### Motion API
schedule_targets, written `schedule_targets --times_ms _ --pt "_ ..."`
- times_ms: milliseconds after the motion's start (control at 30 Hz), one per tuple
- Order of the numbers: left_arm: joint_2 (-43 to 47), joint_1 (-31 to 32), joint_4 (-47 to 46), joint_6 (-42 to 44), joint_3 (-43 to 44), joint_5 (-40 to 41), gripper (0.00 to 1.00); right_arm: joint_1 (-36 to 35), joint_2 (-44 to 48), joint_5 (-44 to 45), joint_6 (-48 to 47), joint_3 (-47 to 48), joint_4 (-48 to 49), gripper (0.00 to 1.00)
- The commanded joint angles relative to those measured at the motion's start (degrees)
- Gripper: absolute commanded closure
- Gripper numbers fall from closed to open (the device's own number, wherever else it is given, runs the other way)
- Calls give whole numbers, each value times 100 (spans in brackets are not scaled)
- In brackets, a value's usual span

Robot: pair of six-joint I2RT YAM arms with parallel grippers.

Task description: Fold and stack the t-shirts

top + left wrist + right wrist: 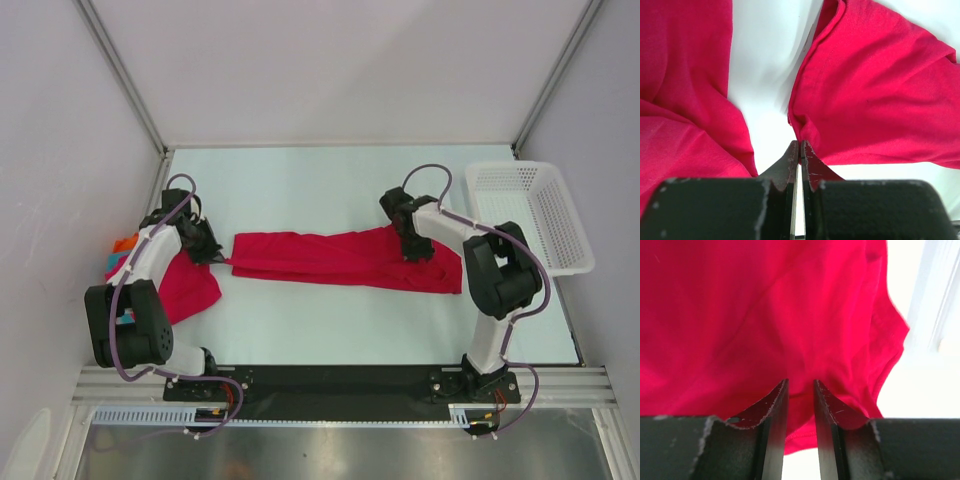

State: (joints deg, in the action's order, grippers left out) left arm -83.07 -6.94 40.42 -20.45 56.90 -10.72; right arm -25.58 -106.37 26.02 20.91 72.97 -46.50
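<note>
Left wrist: left gripper (799,146) was clenched, pinching a corner of the long t-shirt (875,95) at its tips.
Right wrist: right gripper (801,385) stood parted, red cloth just beyond its tips.
Top external: the long t-shirt lay stretched between both grippers; a crumpled t-shirt (190,288) lay beside the left gripper.

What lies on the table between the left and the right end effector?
A long red t-shirt stretches from the left end effector to the right end effector; the top view shows it.
</note>
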Motion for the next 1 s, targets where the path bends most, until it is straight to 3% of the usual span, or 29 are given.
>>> schedule_targets --times_ms 0,567,967 --pt "168 -62 -43 120 -13 0 94 -87 502 26 80 -213 36 69" --pt "98 -71 -131 129 -83 -35 94 -404 978 -107 283 -775 -70 69" --pt "54 -79 -96 137 -4 -9 94 -351 644 26 107 -108 -166 69"
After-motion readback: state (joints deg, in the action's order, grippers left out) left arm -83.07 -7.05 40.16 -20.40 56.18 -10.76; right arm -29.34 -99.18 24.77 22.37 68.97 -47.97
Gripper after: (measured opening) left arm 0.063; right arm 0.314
